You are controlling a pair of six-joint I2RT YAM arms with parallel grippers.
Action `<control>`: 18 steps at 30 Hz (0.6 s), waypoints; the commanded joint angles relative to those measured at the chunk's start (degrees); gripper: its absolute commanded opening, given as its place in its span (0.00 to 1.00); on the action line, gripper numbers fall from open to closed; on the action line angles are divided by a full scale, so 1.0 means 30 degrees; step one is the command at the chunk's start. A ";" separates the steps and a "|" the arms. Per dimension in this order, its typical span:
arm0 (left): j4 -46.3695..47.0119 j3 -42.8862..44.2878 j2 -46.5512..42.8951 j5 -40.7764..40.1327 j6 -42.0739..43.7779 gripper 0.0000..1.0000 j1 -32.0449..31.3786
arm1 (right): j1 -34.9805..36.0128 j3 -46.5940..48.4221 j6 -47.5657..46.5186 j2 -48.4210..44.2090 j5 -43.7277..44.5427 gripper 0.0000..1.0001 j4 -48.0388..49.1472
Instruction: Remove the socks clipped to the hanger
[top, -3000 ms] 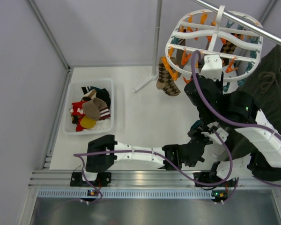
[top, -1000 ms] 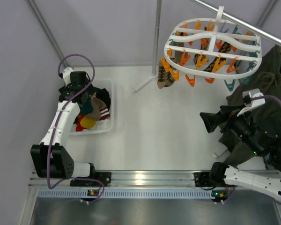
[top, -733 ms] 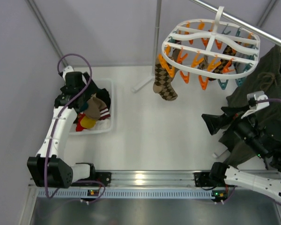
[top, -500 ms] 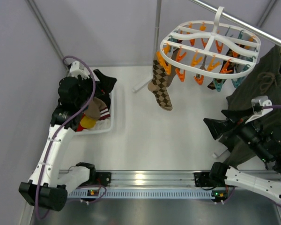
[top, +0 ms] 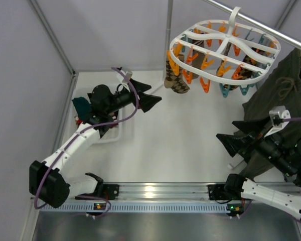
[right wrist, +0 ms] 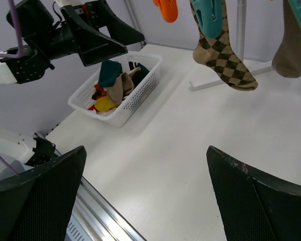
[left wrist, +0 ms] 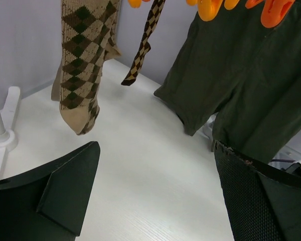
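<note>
The white hanger [top: 221,34] hangs from a metal rail, with orange and teal clips under it. A brown argyle sock [top: 174,80] dangles from its left rim; it shows as the argyle sock [left wrist: 83,60] in the left wrist view, with a narrow dark argyle sock [left wrist: 145,40] beside it. In the right wrist view an argyle sock [right wrist: 226,55] and a tan sock [right wrist: 291,45] hang from clips. My left gripper [top: 151,95] is open and empty, just left of the hanging sock. My right gripper [top: 228,131] is open and empty, below the hanger.
A white basket [top: 119,134] at the left holds loose socks, a dark teal one [top: 81,105] on top. A dark green garment [top: 286,90] hangs at the right, by my right arm. The rail's upright pole [top: 168,30] stands behind the argyle sock.
My left arm has swung from over the basket to the right, toward the hanging argyle sock. The hanger has swayed. My right arm has moved back from the hanger.
</note>
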 commanded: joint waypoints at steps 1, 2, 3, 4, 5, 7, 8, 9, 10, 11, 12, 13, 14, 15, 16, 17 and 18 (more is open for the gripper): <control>0.3742 -0.0014 0.1334 0.0540 0.0933 0.98 0.0017 | -0.0160 -0.0271 -0.0355 -0.0146 -0.0976 1.00 0.1134; 0.4384 0.0132 0.1660 0.0715 0.1020 0.98 -0.0012 | -0.0189 -0.0301 -0.0384 -0.0088 -0.1065 1.00 0.1192; 0.4622 0.0250 0.2446 0.0717 0.1050 0.98 -0.0012 | -0.0160 -0.0330 -0.0472 -0.0030 -0.1385 0.99 0.1193; 0.4827 0.0396 0.2831 0.0717 0.1079 0.98 -0.0012 | -0.0160 -0.0388 -0.0502 0.0058 -0.1533 0.99 0.1193; 0.5236 0.0716 0.3241 0.0746 0.1167 0.98 -0.0012 | -0.0160 -0.0418 -0.0560 0.0059 -0.1709 1.00 0.1251; 0.5444 0.1186 0.4530 0.0746 0.1458 0.98 -0.0012 | -0.0160 -0.0476 -0.0590 0.0204 -0.2147 0.99 0.1368; 0.5416 0.1768 0.4998 0.0543 0.1605 0.98 0.0017 | -0.0160 -0.0564 -0.0590 0.0263 -0.2295 0.99 0.1456; 0.5415 0.2035 0.5815 0.0396 0.1694 0.98 0.0017 | -0.0160 -0.0594 -0.0561 0.0293 -0.2703 0.99 0.1515; 0.5444 0.2299 0.6200 0.0366 0.1898 0.98 0.0046 | -0.0160 -0.0623 -0.0561 0.0467 -0.2910 0.99 0.1602; 0.5445 0.2650 0.6610 0.0394 0.1958 0.98 0.0104 | -0.0160 -0.0623 -0.0561 0.0556 -0.3144 0.99 0.1603; 0.5445 0.3204 0.7310 0.0337 0.2016 0.98 0.0163 | -0.0189 -0.0623 -0.0619 0.0702 -0.3523 0.99 0.1603; 0.5445 0.3500 0.7665 0.0220 0.2133 0.98 0.0221 | -0.0189 -0.0623 -0.0677 0.0935 -0.3643 0.99 0.1603; 0.5445 0.3764 0.7988 0.0248 0.2163 0.98 0.0280 | -0.0160 -0.0652 -0.0707 0.1054 -0.3789 0.99 0.1632; 0.5416 0.4085 0.8687 0.0306 0.2222 0.98 0.0397 | -0.0160 -0.0681 -0.0823 0.1142 -0.3994 0.99 0.1690; 0.5444 0.4669 0.9071 0.0394 0.2309 0.98 0.0456 | -0.0160 -0.0711 -0.0824 0.1404 -0.4083 1.00 0.1836; 0.5445 0.4907 0.9365 0.0308 0.2368 0.98 0.0543 | -0.0189 -0.0769 -0.0911 0.1493 -0.4171 0.99 0.1924; 0.5445 0.5199 0.9977 0.0278 0.2456 0.98 0.0602 | -0.0160 -0.0770 -0.1057 0.1581 -0.4404 0.99 0.2041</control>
